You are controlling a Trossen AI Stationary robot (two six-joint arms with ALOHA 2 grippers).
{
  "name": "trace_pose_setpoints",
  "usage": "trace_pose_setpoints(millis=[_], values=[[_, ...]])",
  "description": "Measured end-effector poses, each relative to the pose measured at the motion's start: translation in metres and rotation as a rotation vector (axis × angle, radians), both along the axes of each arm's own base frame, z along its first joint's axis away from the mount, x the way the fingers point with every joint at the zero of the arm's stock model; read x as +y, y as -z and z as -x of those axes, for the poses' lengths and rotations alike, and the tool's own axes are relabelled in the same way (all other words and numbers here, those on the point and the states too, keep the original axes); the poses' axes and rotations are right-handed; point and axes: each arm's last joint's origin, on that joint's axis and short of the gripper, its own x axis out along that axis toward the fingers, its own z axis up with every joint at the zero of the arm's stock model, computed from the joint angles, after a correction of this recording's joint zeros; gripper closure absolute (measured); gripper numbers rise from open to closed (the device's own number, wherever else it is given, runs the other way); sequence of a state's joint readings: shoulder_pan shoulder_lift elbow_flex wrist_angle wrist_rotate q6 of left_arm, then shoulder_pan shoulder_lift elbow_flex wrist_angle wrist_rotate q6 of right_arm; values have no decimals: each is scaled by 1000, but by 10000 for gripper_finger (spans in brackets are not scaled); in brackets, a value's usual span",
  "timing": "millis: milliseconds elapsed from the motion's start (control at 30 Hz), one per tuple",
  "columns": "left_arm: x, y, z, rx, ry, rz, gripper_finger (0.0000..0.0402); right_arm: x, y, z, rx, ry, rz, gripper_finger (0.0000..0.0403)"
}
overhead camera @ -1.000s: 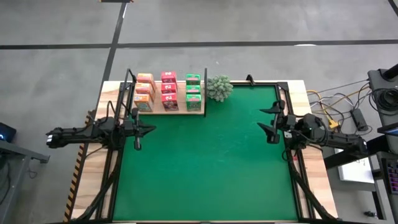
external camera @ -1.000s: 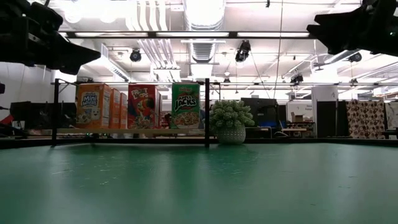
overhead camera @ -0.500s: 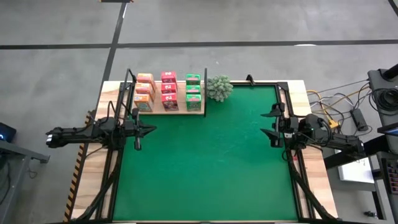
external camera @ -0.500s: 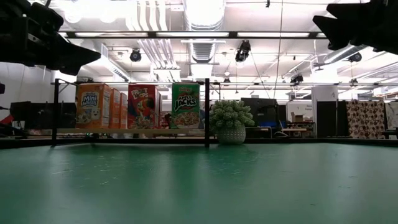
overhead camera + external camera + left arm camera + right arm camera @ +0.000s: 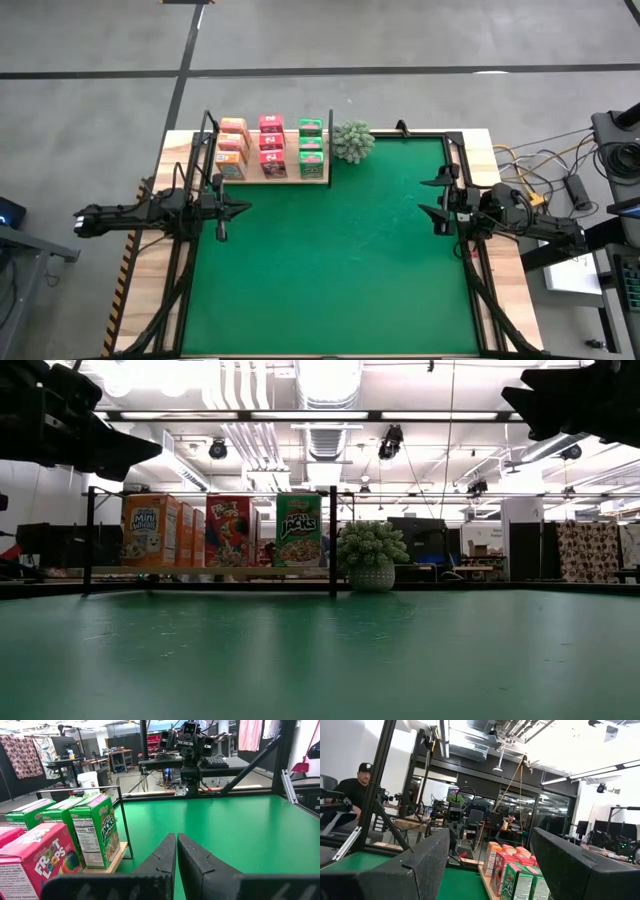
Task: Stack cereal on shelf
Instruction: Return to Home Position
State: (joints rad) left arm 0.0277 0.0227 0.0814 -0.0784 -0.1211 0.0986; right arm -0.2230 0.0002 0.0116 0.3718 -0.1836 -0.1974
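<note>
Nine small cereal boxes stand upright in three rows on the wooden shelf [image 5: 275, 178] at the table's far left: orange [image 5: 232, 147], pink-red [image 5: 272, 145], green [image 5: 311, 146]. They also show in the low view [image 5: 232, 531] and the left wrist view [image 5: 95, 830]. My left gripper [image 5: 243, 209] is shut and empty at the left edge, raised, near the shelf's near side. My right gripper [image 5: 427, 195] is open and empty, raised at the right edge.
A bushy grey-green plant [image 5: 352, 141] in a white pot stands just right of the shelf. The green mat [image 5: 330, 270] covers the table. Black frame rails run along the table's edges. A person [image 5: 350, 790] sits in the room beyond the table.
My right gripper has drawn back a little toward the table's right edge. The boxes and my left gripper have kept still.
</note>
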Motion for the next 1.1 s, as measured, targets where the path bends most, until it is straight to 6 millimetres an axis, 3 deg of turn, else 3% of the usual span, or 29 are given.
trace_pose_setpoints(millis=[1100], values=[[0, 0, 0, 1, 1, 0, 402, -1, 6, -4, 70, -10, -45, 131]])
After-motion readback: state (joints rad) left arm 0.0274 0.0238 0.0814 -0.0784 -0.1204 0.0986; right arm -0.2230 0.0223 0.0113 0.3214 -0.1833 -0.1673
